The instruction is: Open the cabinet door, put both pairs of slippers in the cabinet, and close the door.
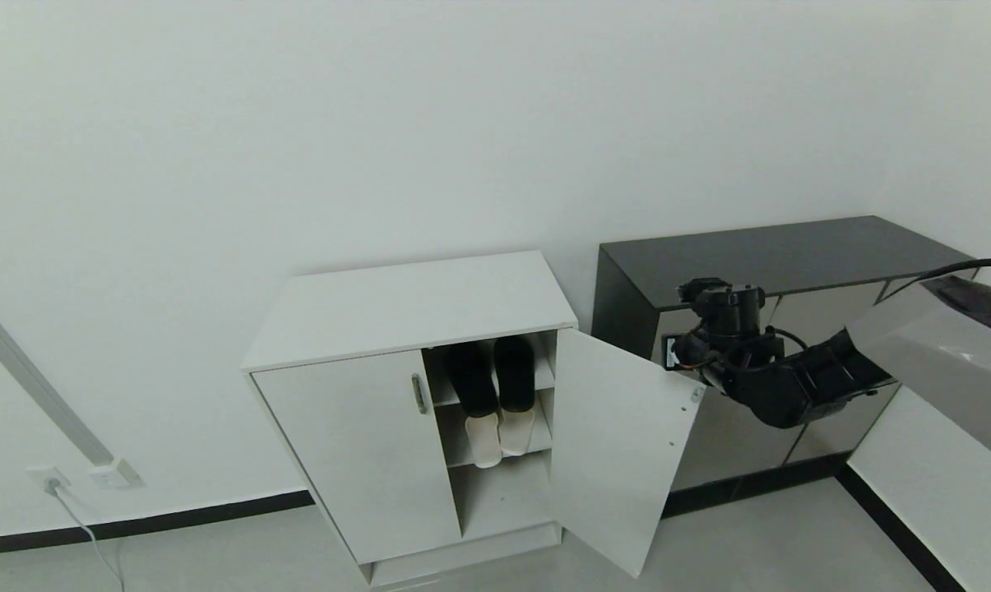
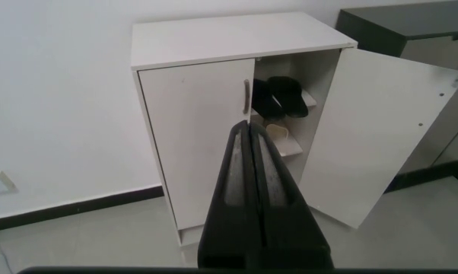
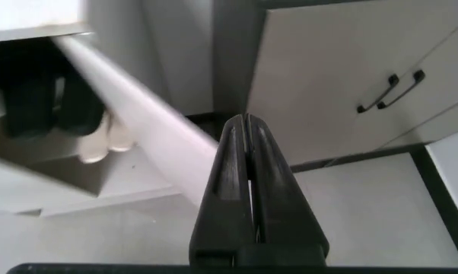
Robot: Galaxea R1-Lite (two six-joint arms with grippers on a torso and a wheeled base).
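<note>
The white cabinet (image 1: 413, 308) stands against the wall with its left door shut and its right door (image 1: 618, 444) swung open. Inside, a black pair of slippers (image 1: 495, 374) lies on the upper shelf and a white pair (image 1: 499, 436) on the shelf below. My right gripper (image 1: 681, 358) hovers beside the open door's outer edge, fingers shut and empty. In the right wrist view the right gripper (image 3: 246, 122) points close past the door (image 3: 145, 114), with the black slippers (image 3: 31, 99) beyond. My left gripper (image 2: 249, 129) is shut and empty, held back in front of the cabinet (image 2: 229, 38).
A dark-topped sideboard (image 1: 775, 251) with plain light fronts stands right of the cabinet, just behind my right arm. My right arm and the white wall fill the right side. A wall socket (image 1: 47, 478) with a cable sits low on the left. Grey floor lies open before the cabinet.
</note>
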